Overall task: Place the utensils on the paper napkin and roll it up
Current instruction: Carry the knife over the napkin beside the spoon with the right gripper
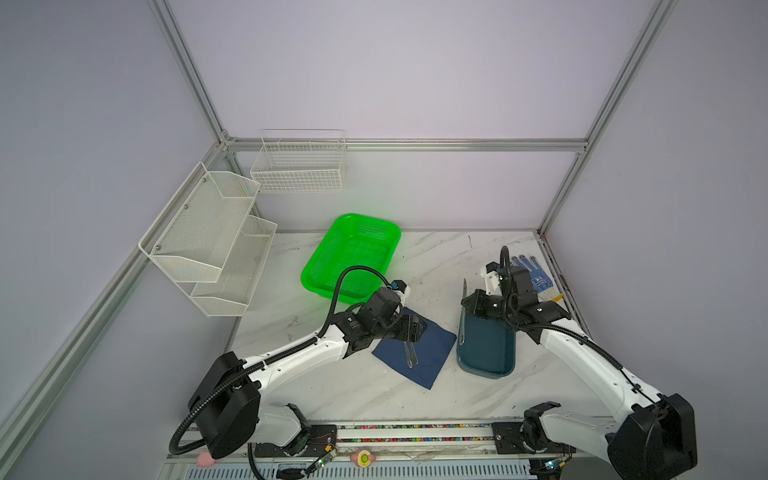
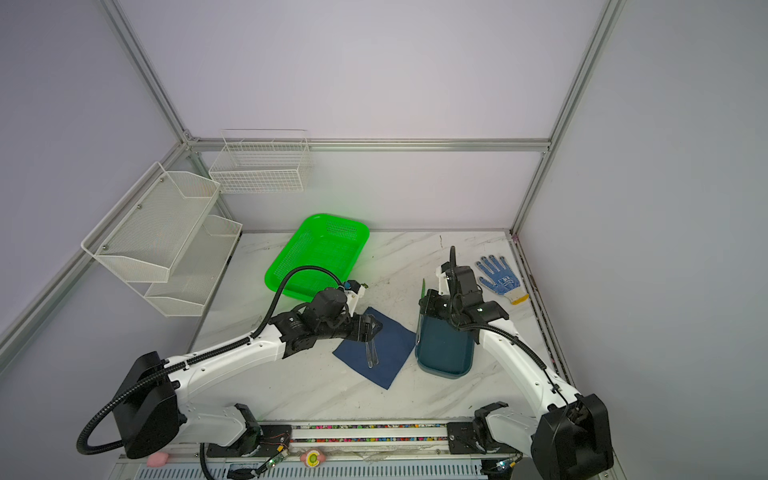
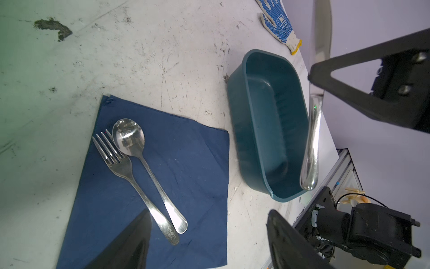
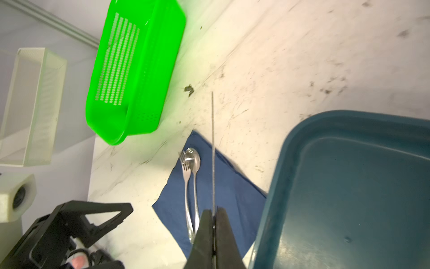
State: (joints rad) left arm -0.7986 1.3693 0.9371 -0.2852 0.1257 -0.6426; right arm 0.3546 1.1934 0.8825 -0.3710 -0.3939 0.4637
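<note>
Marble tabletop [image 1: 415, 257], lower centre: fork [image 3: 123, 167] and spoon [image 3: 129, 137] on the napkin [image 3: 190, 163]; right jaws clench the knife [image 3: 313, 139] by the teal tray's [image 3: 236, 130] rim; left jaws gape.

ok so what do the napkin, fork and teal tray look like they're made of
The napkin: soft matte paper, probably; it lies limp with fold creases.
The fork: polished metal, likely steel; mirror-bright reflections.
The tray: moulded plastic, slight sheen; smooth rounded walls.

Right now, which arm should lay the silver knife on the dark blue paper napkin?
Right. The right hand is shut on the slim silver metal knife, beside the dark blue paper napkin. The left hand hovers open over the silver fork and spoon lying there.
</note>
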